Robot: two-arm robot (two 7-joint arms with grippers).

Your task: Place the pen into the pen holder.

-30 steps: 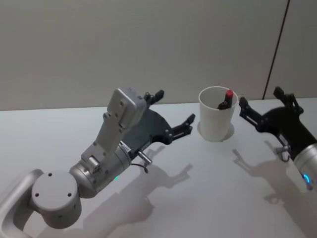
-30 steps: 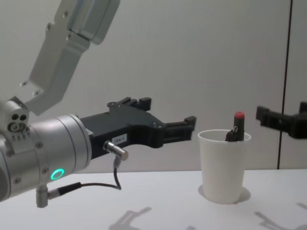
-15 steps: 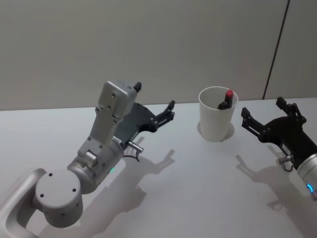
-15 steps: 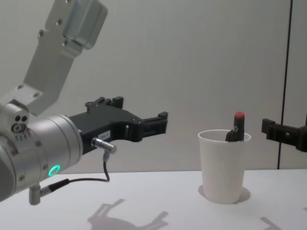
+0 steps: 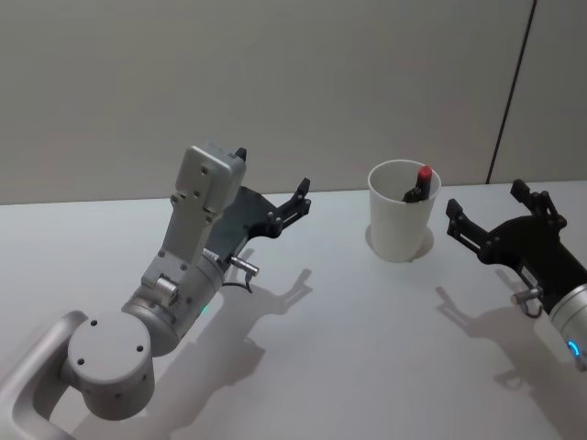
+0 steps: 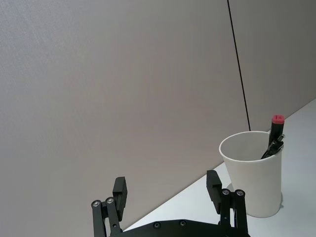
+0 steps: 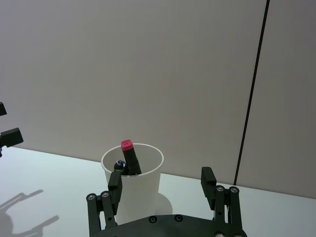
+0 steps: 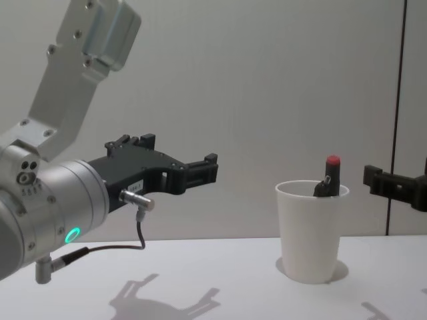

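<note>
White bench (image 5: 367,348), pen (image 5: 419,182) leaning inside pen holder (image 5: 400,225) near far edge, left pincer (image 5: 275,188) spread, empty, right pincer (image 5: 491,203) spread, empty, beside holder.

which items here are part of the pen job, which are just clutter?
Part of the job:
- pen, black with a red cap, already standing in the pen holder
- pen holder, white paper cup
- left gripper, open, off to the cup's left
- right gripper, open, beside the cup on its right

Just there:
- white table
- grey wall
</note>
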